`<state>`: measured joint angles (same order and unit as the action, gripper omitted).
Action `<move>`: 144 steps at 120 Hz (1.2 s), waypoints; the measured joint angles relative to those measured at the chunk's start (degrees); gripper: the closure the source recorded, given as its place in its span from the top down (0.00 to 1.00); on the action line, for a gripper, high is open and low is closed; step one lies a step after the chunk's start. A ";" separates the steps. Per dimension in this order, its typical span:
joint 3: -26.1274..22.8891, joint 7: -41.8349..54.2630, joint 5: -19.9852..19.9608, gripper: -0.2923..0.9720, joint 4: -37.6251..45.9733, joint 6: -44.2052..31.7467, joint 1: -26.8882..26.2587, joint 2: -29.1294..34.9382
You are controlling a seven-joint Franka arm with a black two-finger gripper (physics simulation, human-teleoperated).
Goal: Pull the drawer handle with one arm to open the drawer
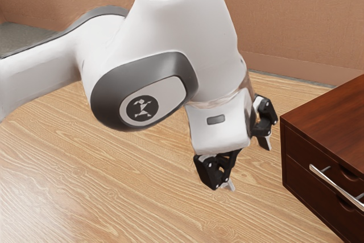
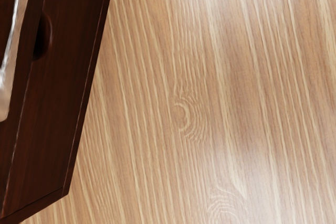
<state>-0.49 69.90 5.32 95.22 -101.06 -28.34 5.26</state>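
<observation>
A dark wooden cabinet [image 1: 333, 118] stands at the exterior view's right, its drawer front [image 1: 310, 155] facing the arm. A silver bar handle [image 1: 335, 183] runs across the front, and the drawer sits flush with it. My black gripper [image 1: 219, 179] points down just over the wooden surface, a short way to the left of the cabinet and apart from the handle. Its fingers stand open with nothing between them. In the wrist view the cabinet's dark front [image 2: 52, 103] lies off to one side of my hand, with a strip of the handle [image 2: 9, 51] at the frame's edge.
The light wooden surface [image 1: 85, 186] spreads wide around the arm. A brown wall with a baseboard [image 1: 296, 64] closes off the back. A grey floor shows at the far left, behind the arm.
</observation>
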 joint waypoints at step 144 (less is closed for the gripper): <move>0.66 8.77 -3.59 0.33 0.65 -26.43 -1.66 -11.65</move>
<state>0.17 78.67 1.74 95.87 -127.49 -30.00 -6.39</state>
